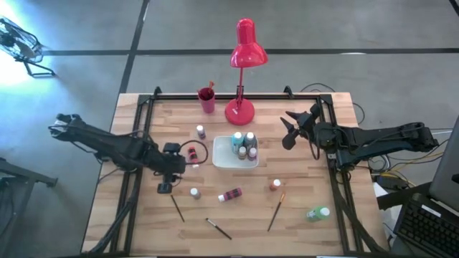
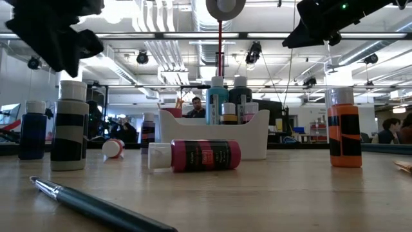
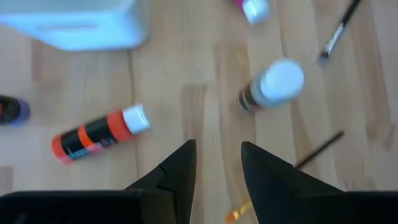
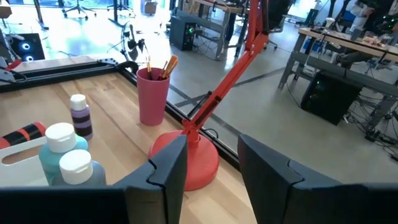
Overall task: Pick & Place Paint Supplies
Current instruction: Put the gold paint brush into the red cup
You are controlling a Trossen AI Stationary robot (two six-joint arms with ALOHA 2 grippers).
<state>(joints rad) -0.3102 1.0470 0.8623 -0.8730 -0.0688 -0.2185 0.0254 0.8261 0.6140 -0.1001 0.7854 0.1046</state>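
Paint bottles are scattered over the wooden table. A red-orange bottle (image 1: 192, 153) lies on its side, and a white-capped bottle (image 1: 194, 192) stands upright. A magenta one (image 1: 231, 194) and a green one (image 1: 318, 213) lie flat. An orange one (image 1: 275, 185) and a purple one (image 1: 201, 132) stand. Several more stand in the white tray (image 1: 224, 159). Three brushes (image 1: 177, 208) (image 1: 219, 228) (image 1: 276, 211) lie near the front edge. My left gripper (image 3: 217, 165) hangs open over bare wood, left of the white-capped bottle (image 3: 273, 87). My right gripper (image 4: 211, 168) is open in the air, right of the tray.
A red desk lamp (image 1: 244, 72) and a red cup (image 1: 207, 99) holding brushes stand at the far edge. A black frame rail (image 1: 237, 94) runs around the tabletop. The magenta bottle lies between the tray and the front brushes.
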